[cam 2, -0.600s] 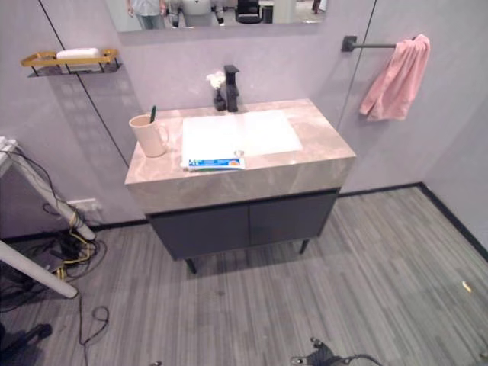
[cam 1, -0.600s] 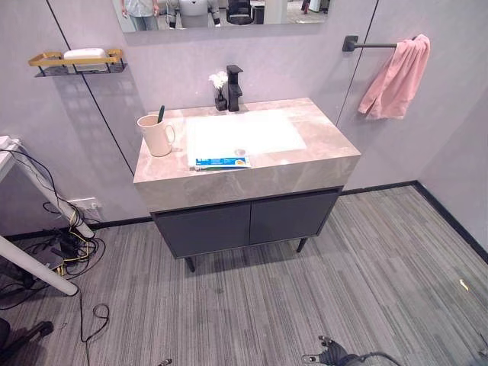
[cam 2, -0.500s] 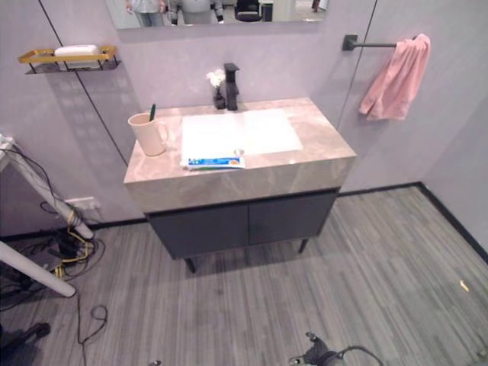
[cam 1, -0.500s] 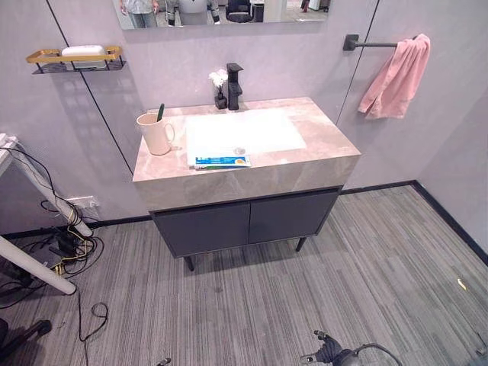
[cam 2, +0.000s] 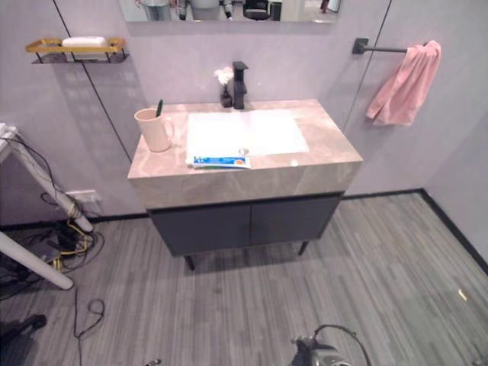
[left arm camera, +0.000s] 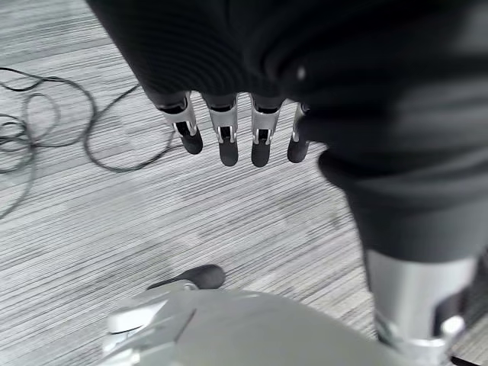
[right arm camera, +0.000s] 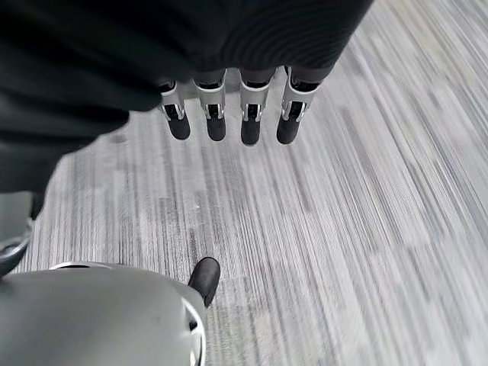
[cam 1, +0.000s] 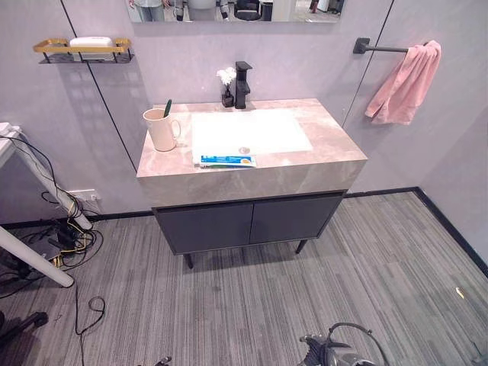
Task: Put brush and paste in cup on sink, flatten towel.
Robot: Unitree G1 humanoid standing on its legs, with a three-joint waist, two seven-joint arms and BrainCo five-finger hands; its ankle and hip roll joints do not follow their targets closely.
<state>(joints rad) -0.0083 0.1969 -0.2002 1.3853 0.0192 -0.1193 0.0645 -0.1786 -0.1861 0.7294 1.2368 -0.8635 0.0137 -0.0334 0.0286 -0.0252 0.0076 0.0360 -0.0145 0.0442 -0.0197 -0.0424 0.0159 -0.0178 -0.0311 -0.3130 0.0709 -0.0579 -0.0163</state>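
I stand well back from the sink [cam 1: 335, 152], both arms hanging over the floor [left arm camera: 114, 221]. My left hand [left arm camera: 229, 130] and right hand [right arm camera: 229, 114] each have fingers straight and relaxed, holding nothing. The brush [cam 1: 167, 108] already stands in the cup [cam 1: 160, 130] at the counter's left end. The paste [cam 1: 225, 161] lies flat on the front edge, just before the basin, near the cup but apart from it. The towel [cam 1: 404, 84] hangs bunched from one end of the bar [cam 1: 379, 49] on the back wall, right of the sink. I judge the paste comes next: close in squarely first, then pinch the tube across its narrow sides so it lifts level, tip it upright, and lower it beside the brush without knocking the cup
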